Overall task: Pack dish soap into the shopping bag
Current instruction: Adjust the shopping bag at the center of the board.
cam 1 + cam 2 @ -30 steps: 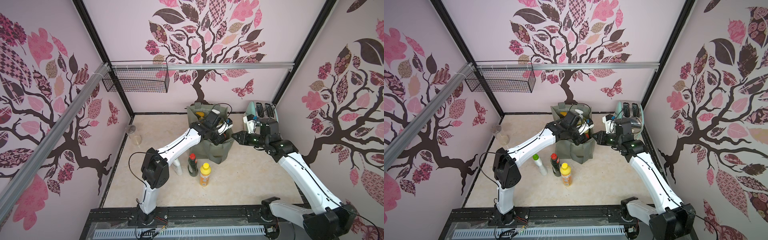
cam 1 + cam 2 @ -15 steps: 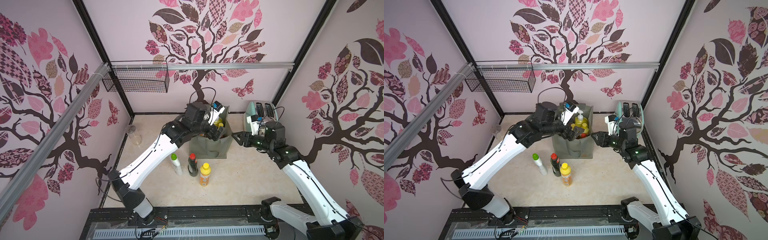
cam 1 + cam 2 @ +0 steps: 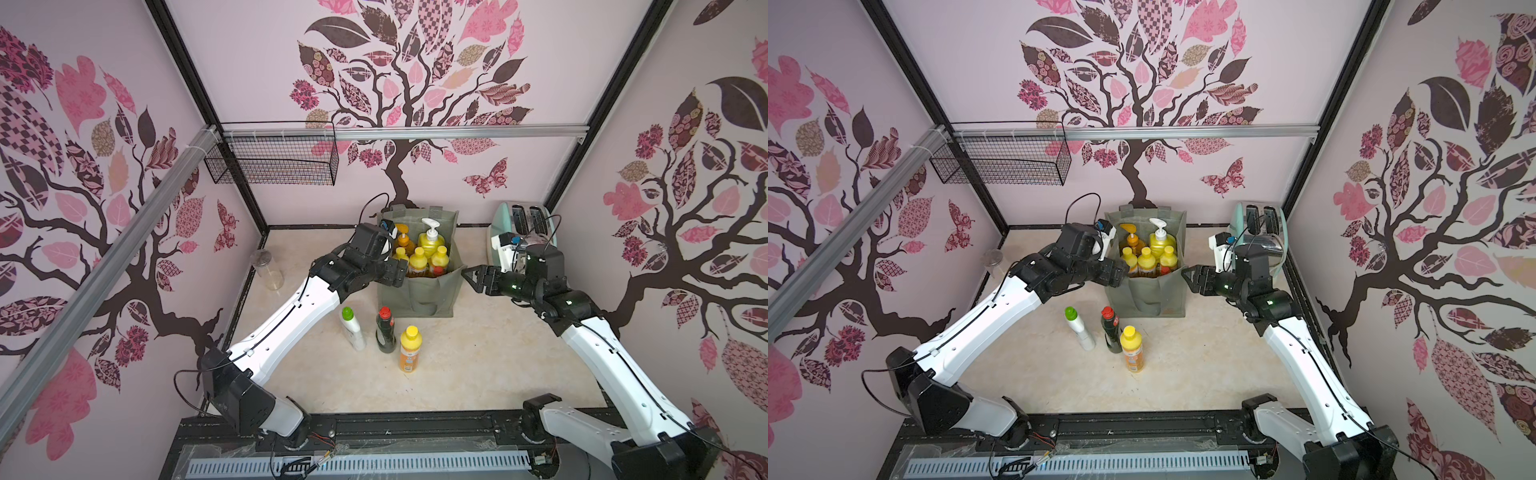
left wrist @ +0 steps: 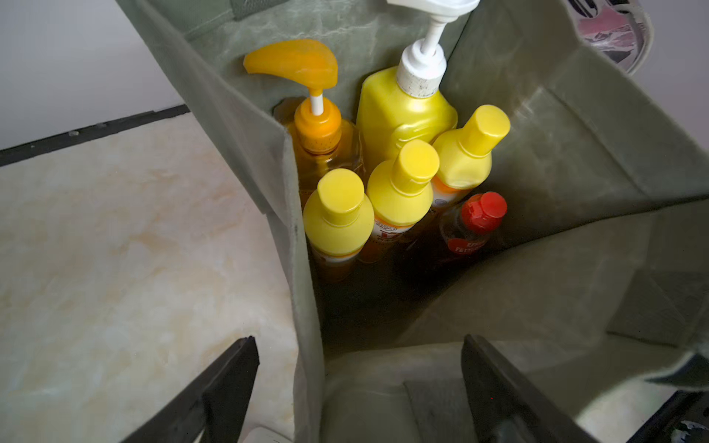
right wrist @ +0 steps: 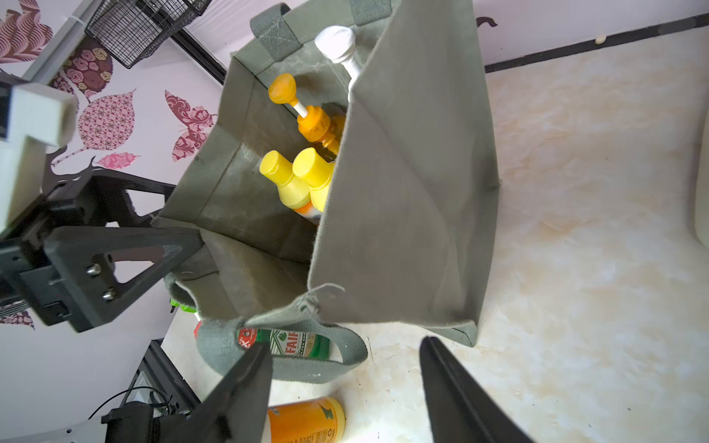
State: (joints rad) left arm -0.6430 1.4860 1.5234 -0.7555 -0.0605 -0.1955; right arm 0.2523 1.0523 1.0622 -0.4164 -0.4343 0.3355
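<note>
The grey-green shopping bag [image 3: 417, 293] [image 3: 1144, 297] stands upright at the back of the table. Inside it are dish soap bottles: an orange pump bottle [image 4: 318, 130], a yellow pump bottle [image 4: 399, 111], three yellow-capped ones [image 4: 339, 214] and a red-capped one [image 4: 481, 213]. In front of the bag stand a white green-capped bottle [image 3: 351, 328], a dark red-capped bottle [image 3: 384, 330] and an orange yellow-capped bottle [image 3: 410, 349] [image 5: 303, 420]. My left gripper [image 3: 397, 272] [image 4: 358, 383] is open, straddling the bag's left front corner. At the right front corner my right gripper [image 3: 469, 276] [image 5: 345, 368] is open and holds nothing.
A pale toaster [image 3: 525, 220] stands at the back right, just behind my right wrist. A clear glass jar [image 3: 268, 270] sits by the left wall. A black wire basket [image 3: 274, 160] hangs high on the back left rail.
Both grippers have opened. My left arm came out from over the bag and rose to its left front corner. The right gripper let go of the rim, and the bag now stands square.
</note>
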